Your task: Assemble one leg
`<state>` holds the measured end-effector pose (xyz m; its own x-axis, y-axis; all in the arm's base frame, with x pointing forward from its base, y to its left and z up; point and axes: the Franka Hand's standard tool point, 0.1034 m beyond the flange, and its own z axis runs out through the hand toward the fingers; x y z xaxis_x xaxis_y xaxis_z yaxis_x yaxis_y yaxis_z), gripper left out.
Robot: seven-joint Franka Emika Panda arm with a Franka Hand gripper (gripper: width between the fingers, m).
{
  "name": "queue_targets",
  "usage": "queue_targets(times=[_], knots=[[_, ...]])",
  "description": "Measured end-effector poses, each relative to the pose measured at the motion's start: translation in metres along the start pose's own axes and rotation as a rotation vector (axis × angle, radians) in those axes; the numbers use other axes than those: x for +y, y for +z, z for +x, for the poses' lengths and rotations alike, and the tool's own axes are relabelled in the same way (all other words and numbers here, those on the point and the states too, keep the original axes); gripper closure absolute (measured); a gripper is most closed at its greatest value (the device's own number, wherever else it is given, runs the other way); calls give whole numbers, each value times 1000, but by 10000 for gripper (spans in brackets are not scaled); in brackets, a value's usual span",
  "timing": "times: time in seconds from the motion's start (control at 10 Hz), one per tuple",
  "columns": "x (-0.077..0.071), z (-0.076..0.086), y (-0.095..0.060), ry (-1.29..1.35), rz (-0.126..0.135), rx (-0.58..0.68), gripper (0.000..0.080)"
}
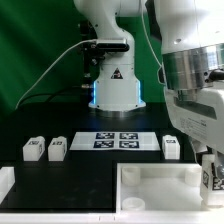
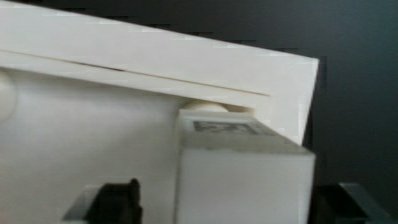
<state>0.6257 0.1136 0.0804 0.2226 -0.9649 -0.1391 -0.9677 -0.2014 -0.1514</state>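
Observation:
My gripper (image 1: pixel 208 176) is at the exterior view's right, above the right end of the large white tray-like piece (image 1: pixel 150 172). It is open around a leg (image 1: pixel 205 181), a small white block with a marker tag. In the wrist view the leg (image 2: pixel 240 165) sits between my two dark fingers (image 2: pixel 118 203). Its tagged end and small round peg meet the corner of the tray-like piece (image 2: pixel 160 70). Three more legs stand on the black table: two at the left (image 1: pixel 34 148) (image 1: pixel 57 148) and one at the right (image 1: pixel 171 146).
The marker board (image 1: pixel 116 140) lies flat at mid-table in front of the robot base (image 1: pixel 115 85). Another white part (image 1: pixel 5 184) shows at the left edge. A green curtain hangs behind the table.

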Motion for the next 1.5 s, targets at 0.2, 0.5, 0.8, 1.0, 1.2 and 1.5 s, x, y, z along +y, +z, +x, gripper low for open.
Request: queue_targets(times=[0.2,0.5,0.8,1.0,1.2,1.5], knots=[[-2,-1,0,-186,21,15,209],[-3,-14,2,-613,-25,11,153],[0,-5,2,-1048,-68,7,151],[-1,0,3,-1153,-75,10,182],[-1,0,3,-1134,-75,11,365],[-1,-1,3,-857,-67,13,509]])
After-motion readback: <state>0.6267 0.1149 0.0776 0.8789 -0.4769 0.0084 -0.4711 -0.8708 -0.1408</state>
